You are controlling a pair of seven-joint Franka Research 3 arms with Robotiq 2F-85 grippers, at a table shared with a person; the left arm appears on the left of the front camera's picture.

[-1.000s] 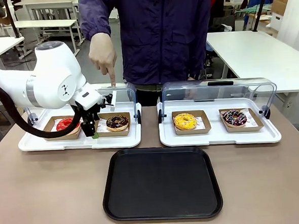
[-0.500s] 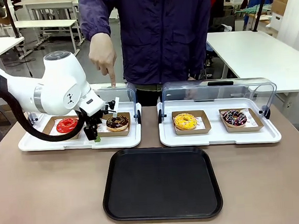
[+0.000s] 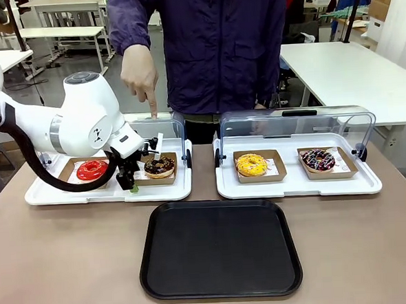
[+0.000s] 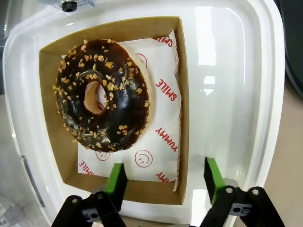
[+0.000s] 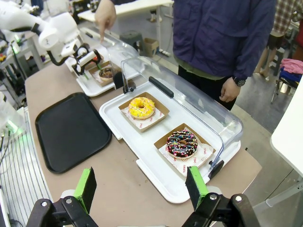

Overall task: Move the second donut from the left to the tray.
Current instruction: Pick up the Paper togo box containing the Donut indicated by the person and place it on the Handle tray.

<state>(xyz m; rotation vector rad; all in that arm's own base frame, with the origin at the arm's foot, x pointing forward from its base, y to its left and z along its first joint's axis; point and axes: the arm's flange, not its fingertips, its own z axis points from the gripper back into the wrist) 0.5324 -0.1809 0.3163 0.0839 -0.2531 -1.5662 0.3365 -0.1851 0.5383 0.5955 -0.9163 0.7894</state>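
Note:
The second donut from the left (image 3: 160,165) has dark chocolate glaze with light crumbs and lies in a small brown cardboard tray (image 3: 157,179) on the left white display tray. My left gripper (image 3: 131,178) reaches down at its near left corner. In the left wrist view the donut (image 4: 102,94) lies just ahead of the gripper (image 4: 164,182). One green pad is over the cardboard tray (image 4: 47,118)'s edge and the other is outside its wall. The jaws stand apart, touching nothing I can see. The black tray (image 3: 219,251) lies in front. My right gripper (image 5: 141,189) is open and holds nothing.
A person stands at the far side with a hand (image 3: 141,76) pointing down at the left display tray (image 3: 54,195). A red donut (image 3: 91,169) lies left of the chocolate one. The right display tray (image 3: 298,184) holds a yellow donut (image 3: 251,165) and a sprinkled donut (image 3: 318,160). Clear lids stand raised behind.
My left arm has shifted right and its gripper has settled closer to the chocolate donut's cardboard tray. The person's pointing hand and the donuts have stayed put.

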